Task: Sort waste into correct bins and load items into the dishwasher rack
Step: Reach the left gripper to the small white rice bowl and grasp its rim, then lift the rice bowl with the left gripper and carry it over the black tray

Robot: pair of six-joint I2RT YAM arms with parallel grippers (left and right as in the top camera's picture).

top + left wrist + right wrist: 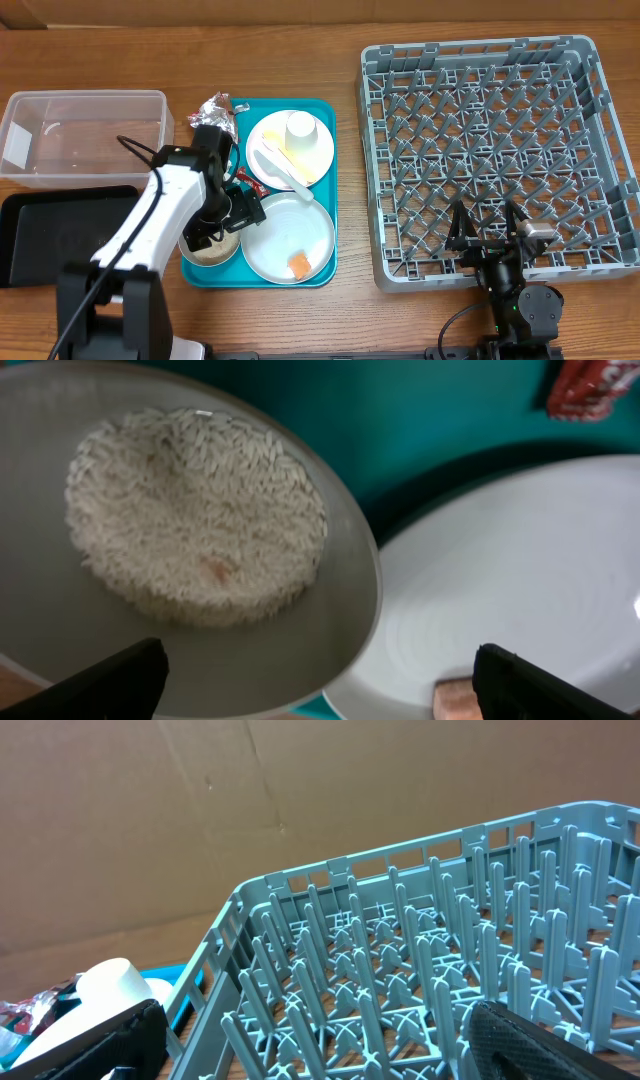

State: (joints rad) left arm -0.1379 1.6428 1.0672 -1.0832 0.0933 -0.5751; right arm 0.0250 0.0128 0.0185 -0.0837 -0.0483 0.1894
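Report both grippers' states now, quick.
Left gripper: open, empty, above the small white bowl of loose white rice.
Right gripper: open, empty, at the large grey plastic rack.

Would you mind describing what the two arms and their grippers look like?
The left arm has smooth, rounded white link covers with black joints, and a thin black cable loops off it. The left gripper is black. The right arm looks black all over, with a small pale block beside the slim-fingered black right gripper.
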